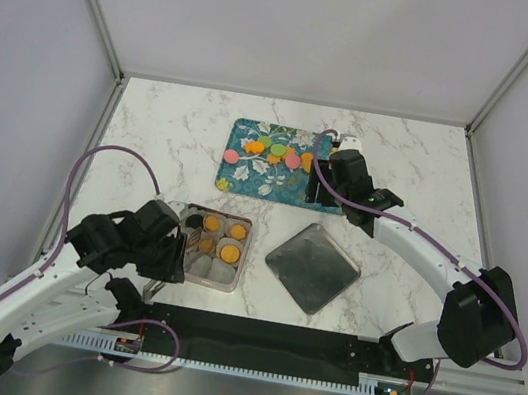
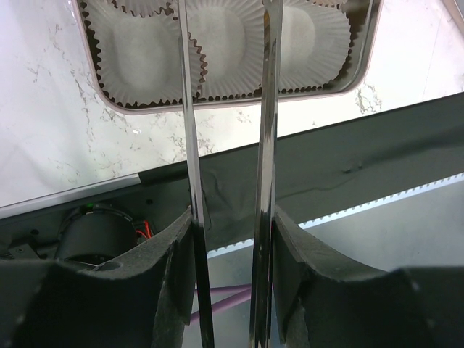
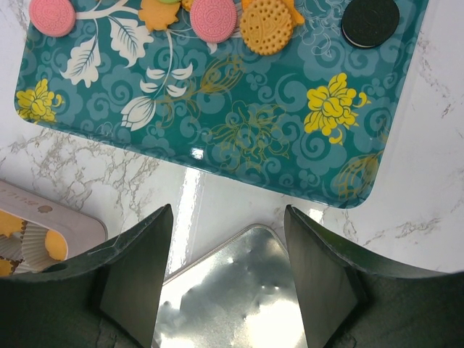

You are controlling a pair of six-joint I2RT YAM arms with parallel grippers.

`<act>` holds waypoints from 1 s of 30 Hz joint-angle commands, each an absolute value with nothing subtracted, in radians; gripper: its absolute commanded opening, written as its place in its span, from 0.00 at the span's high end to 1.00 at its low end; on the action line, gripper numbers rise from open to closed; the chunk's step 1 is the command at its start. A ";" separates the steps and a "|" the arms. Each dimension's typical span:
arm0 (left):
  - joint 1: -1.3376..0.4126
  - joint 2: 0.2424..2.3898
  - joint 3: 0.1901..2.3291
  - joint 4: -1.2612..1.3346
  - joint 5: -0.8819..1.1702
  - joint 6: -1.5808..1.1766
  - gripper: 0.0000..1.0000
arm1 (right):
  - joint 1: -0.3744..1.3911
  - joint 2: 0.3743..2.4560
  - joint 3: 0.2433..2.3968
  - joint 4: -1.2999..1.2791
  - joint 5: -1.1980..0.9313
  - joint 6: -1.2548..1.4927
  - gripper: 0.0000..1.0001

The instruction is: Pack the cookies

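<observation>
Black cookie, right wrist view only

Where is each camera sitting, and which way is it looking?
Top: above and behind, looking down at the table; the left arm and right arm show.
Left wrist: on the left arm, facing the box of paper cups; the left pincer, gripping tongs, shows.
Right wrist: on the right arm, facing the tray of cookies; the open right pincer shows.
Shared: all three views show the box.

Tongs in my left end effector and the tin run off the top edge. Right wrist: tray cropped likewise.
</observation>
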State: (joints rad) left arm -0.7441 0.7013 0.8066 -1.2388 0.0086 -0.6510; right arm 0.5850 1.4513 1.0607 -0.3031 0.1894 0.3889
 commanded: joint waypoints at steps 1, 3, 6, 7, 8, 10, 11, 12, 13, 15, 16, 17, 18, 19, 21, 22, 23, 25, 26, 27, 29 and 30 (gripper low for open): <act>-0.749 0.707 0.831 -1.207 0.003 -0.653 0.52 | 0.583 1.437 1.057 -0.273 0.198 0.387 0.29; -0.750 0.709 0.836 -1.207 0.003 -0.653 0.52 | 0.583 1.437 1.055 -0.273 0.199 0.383 0.29; -0.749 0.707 0.847 -1.207 0.003 -0.653 0.51 | 0.583 1.434 1.054 -0.275 0.202 0.385 0.29; -0.749 0.709 0.854 -1.207 0.005 -0.652 0.51 | 0.583 1.434 1.055 -0.273 0.201 0.384 0.29; -0.749 0.712 0.864 -1.207 0.002 -0.652 0.51 | 0.583 1.434 1.055 -0.275 0.199 0.385 0.29; -0.749 0.722 0.902 -1.204 0.003 -0.652 0.51 | 0.583 1.433 1.060 -0.275 0.199 0.384 0.29; -0.749 0.739 0.919 -1.203 0.003 -0.646 0.51 | 0.583 1.428 1.061 -0.276 0.199 0.382 0.29; -0.749 0.748 0.952 -1.200 -0.023 -0.643 0.52 | 0.583 1.427 1.065 -0.278 0.199 0.383 0.28; -0.749 0.759 0.972 -1.184 -0.031 -0.640 0.52 | 0.581 1.421 1.066 -0.285 0.201 0.383 0.29; -0.750 0.807 1.026 -1.155 -0.047 -0.621 0.51 | 0.583 1.410 1.071 -0.290 0.207 0.383 0.29; -0.750 0.831 1.043 -1.119 -0.054 -0.611 0.51 | 0.583 1.398 1.071 -0.296 0.210 0.382 0.29; -0.749 0.880 1.073 -1.092 -0.061 -0.592 0.50 | 0.581 1.391 1.072 -0.302 0.216 0.380 0.28; -0.749 0.914 1.090 -1.065 -0.066 -0.580 0.49 | 0.583 1.382 1.072 -0.307 0.221 0.382 0.28; -0.749 0.946 1.104 -1.005 -0.067 -0.566 0.48 | 0.581 1.364 1.071 -0.316 0.227 0.382 0.29; -0.746 1.061 1.153 -0.948 -0.072 -0.519 0.46 | 0.581 1.333 1.068 -0.327 0.239 0.382 0.29; -0.742 1.103 1.173 -0.898 -0.069 -0.491 0.46 | 0.581 1.322 1.069 -0.337 0.244 0.382 0.28; -0.741 1.152 1.222 -0.878 -0.052 -0.477 0.46 | 0.581 1.312 1.066 -0.344 0.250 0.387 0.28; -0.739 1.280 1.278 -0.815 -0.045 -0.442 0.46 | 0.581 1.276 1.060 -0.360 0.265 0.391 0.28; -0.739 1.319 1.334 -0.795 -0.048 -0.428 0.46 | 0.581 1.266 1.054 -0.365 0.271 0.396 0.28; -0.739 1.406 1.365 -0.779 -0.049 -0.417 0.46 | 0.581 1.238 1.051 -0.370 0.282 0.394 0.28; -0.736 1.489 1.460 -0.750 -0.054 -0.387 0.45 | 0.583 1.215 1.043 -0.383 0.294 0.396 0.28; -0.736 1.537 1.492 -0.743 -0.054 -0.379 0.45 | 0.581 1.206 1.043 -0.391 0.299 0.394 0.28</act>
